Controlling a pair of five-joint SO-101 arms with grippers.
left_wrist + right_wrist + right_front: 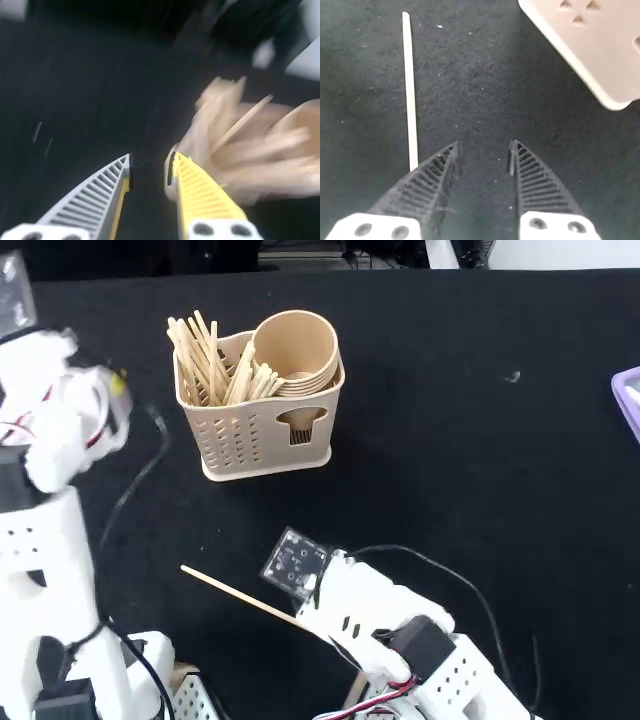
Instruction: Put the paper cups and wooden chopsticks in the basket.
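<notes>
Basket (262, 445) with paper cups (295, 350) noted near far edge of table, left of middle. Loose chopstick (410, 90) lay flat near front edge, just outside right gripper (483, 152), which was spread and empty. Left gripper (148, 167) spread, empty. Judged: stick to be straddled squarely, then pinched mid-length.

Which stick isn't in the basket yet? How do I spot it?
Find the beige basket on the black table, full of paper cups and chopsticks. Beside the right gripper lies one thin wooden stick. It alone lies flat on the table, outside the basket.
</notes>
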